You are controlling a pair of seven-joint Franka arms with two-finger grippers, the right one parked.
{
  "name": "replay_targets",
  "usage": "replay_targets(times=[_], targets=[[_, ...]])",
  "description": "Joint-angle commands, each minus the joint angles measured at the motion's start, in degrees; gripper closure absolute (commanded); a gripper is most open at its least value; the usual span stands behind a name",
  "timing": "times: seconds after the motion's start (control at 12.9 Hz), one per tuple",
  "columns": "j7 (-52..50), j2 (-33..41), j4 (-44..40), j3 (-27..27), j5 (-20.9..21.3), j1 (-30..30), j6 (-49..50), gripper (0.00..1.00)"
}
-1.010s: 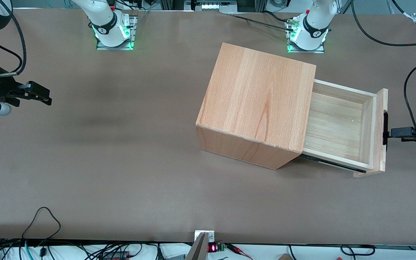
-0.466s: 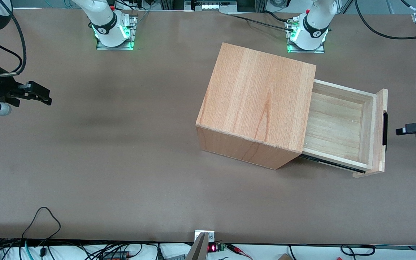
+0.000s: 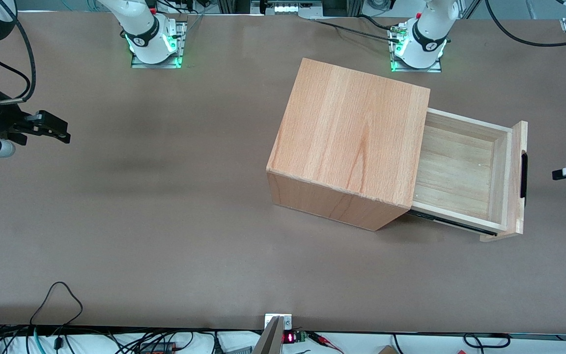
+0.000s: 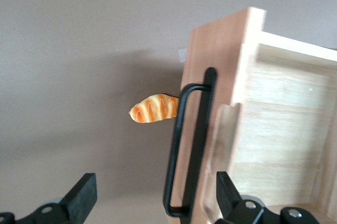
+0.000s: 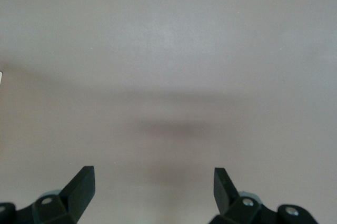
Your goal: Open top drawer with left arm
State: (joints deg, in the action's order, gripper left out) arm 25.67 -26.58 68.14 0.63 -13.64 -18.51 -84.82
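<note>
The top drawer (image 3: 460,169) stands pulled far out of the beech cabinet (image 3: 352,142), its pale plank inside showing. Its long black bar handle (image 3: 524,174) is on the flat front panel (image 3: 518,147). The left arm's gripper (image 3: 563,173) is in front of the drawer's front, apart from the handle, at the working arm's end of the table. In the left wrist view the gripper (image 4: 154,187) is open and empty, with the handle (image 4: 192,145) and the front panel (image 4: 221,55) some way ahead of it.
A small orange toy bread (image 4: 154,108) lies on the brown table in front of the drawer's front panel; it does not show in the front view. The two arm bases (image 3: 418,44) stand at the table edge farthest from the front camera.
The gripper has drawn back from the handle toward the working arm's end of the table. The drawer has stayed pulled out.
</note>
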Motion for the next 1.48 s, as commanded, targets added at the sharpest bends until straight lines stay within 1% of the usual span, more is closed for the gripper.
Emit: replay_targets(times=[0.0,0.16,0.23,0.39,0.7,0.93,1.09,1.17,1.24,1.32,1.4], targets=[[-1.83,3.45,-0.11,0.07,3.17,3.03,2.1,0.0],[-6.22,4.34,-0.46,0.16,3.61,5.92,4.04,0.0],[-7.55,4.43,-1.42,0.16,5.27,7.86,4.31,0.0],[-10.27,4.69,-2.21,0.07,5.9,9.98,5.79,0.0],[-20.02,4.78,-6.95,0.16,7.39,18.22,12.11,0.0],[-20.83,5.66,-7.4,0.07,7.31,19.04,13.97,0.0],[-20.75,7.85,-4.96,0.6,8.27,19.82,13.28,0.0],[-20.83,10.64,-0.59,0.95,10.1,21.13,12.05,0.0],[-21.1,14.59,4.41,1.21,12.04,22.54,8.04,0.0],[-23.19,17.41,7.68,1.13,12.75,22.73,5.65,0.0],[-25.56,18.13,8.41,1.04,12.67,22.64,5.63,0.0]])
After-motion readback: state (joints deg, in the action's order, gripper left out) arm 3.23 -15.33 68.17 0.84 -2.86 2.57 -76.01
